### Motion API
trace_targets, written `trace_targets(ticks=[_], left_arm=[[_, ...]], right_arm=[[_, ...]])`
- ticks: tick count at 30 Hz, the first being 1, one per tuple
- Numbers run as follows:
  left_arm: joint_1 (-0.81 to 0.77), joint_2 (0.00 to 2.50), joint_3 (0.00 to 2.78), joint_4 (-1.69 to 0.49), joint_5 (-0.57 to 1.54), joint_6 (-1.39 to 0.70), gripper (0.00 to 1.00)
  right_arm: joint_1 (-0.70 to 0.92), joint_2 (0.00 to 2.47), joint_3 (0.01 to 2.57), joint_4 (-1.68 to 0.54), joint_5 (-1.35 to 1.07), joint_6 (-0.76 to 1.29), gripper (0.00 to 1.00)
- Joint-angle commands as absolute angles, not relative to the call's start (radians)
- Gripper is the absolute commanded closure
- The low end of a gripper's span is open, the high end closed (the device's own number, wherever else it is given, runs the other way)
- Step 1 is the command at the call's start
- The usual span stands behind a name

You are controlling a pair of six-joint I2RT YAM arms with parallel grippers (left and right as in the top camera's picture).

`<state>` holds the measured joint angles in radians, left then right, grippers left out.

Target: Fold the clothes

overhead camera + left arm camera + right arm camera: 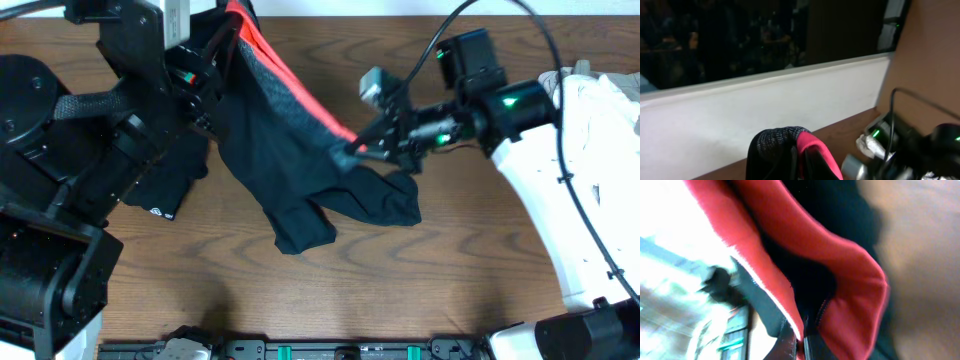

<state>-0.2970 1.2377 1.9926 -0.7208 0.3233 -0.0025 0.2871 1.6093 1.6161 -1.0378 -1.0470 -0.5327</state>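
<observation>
Wooden table [450,280] overhead — trousers [270,160] stretched between both arms, legs trailing onto the wood. Left gripper [215,55] clamped tight on the far end of the waistband [295,90], right gripper [358,150] pinched closed on its red edge. Left wrist: grey-red waistband bunched low, white wall [765,110] behind. Right wrist: red lining [840,280] and black cloth, close and blurred.

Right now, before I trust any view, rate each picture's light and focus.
Overhead: sharp except for the blurred right gripper, and evenly lit, though the black trousers lose fold detail against the table. Left wrist: upper half nearly black, and the grey waistband at the bottom edge is soft. Right wrist: heavily blurred, blown out white at the left, with the red lining too close to focus.
</observation>
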Motion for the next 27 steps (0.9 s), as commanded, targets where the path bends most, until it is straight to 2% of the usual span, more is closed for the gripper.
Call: trace_targets(ticks=[1, 10, 18, 27], left_arm=[[-0.293, 1.222, 2.021, -0.715, 0.262, 0.007, 0.94], [-0.293, 1.221, 2.021, -0.738, 0.249, 0.007, 0.94], [-0.293, 1.217, 2.021, -0.765, 0.249, 0.023, 0.94], [-0.293, 1.194, 2.021, -0.772, 0.249, 0.026, 0.93]], right_arm=[[0.187, 1.567, 1.715, -0.997, -0.86, -0.292, 0.99], [0.025, 1.539, 2.012, -0.849, -0.8, -0.161, 0.99], [0.02, 1.533, 2.176, -0.793, -0.741, -0.125, 0.99], [0.021, 1.5, 2.207, -0.848, -0.741, -0.083, 0.99]])
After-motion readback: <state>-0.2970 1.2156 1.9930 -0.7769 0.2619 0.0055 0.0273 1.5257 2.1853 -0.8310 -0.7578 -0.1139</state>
